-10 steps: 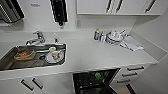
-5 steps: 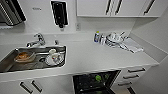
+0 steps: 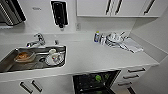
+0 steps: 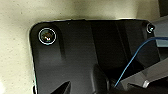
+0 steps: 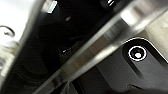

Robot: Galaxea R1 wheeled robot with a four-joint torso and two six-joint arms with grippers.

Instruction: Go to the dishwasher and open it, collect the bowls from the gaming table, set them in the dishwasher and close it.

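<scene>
In the head view the dishwasher (image 3: 85, 83) stands open under the white counter (image 3: 100, 58), its dark inside showing. A light green bowl (image 3: 98, 78) sits within it, and a second green shape lies just to its right. The right wrist view looks along a shiny steel edge (image 5: 100, 47) with a dark space (image 5: 47, 55) beyond it, probably the dishwasher's door and inside. The left wrist view takes in pale floor (image 4: 15, 50) and the robot's own dark plate. The gaming table is out of view.
A steel sink (image 3: 10, 62) at the left holds an orange-brown dish (image 3: 24, 56) and white crockery (image 3: 53, 58), with a tap (image 3: 37, 40) behind. Bottles and dishes (image 3: 112, 38) and a cloth (image 3: 131, 45) crowd the counter's far right. White drawers (image 3: 133, 75) stand to the right of the dishwasher.
The whole head picture has shifted slightly, so the camera has moved a little. The counter, the sink and the open dishwasher look the same.
</scene>
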